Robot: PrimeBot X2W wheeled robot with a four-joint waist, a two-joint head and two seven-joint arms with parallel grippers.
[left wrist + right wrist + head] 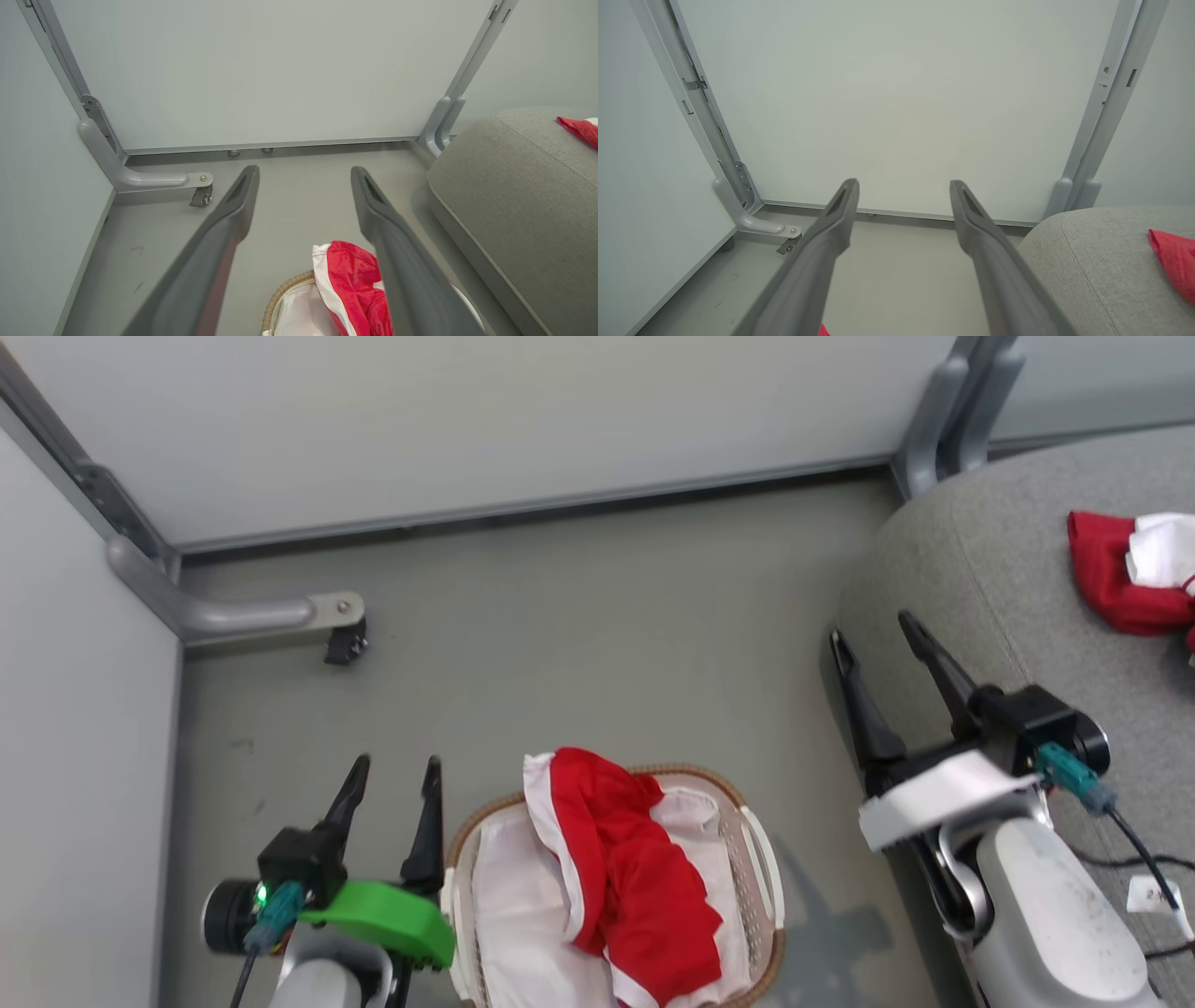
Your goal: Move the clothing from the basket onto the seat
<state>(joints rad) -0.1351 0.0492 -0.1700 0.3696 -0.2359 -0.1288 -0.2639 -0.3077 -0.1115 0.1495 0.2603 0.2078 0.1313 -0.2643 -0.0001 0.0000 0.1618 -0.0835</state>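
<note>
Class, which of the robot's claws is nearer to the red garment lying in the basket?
Left. The left claw is right beside the basket holding the red garment; the right claw is farther off, at the sofa edge.

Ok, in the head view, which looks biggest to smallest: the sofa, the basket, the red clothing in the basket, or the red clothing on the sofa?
1. sofa
2. basket
3. red clothing in the basket
4. red clothing on the sofa
The sofa and basket run off the picture's edge.
</note>
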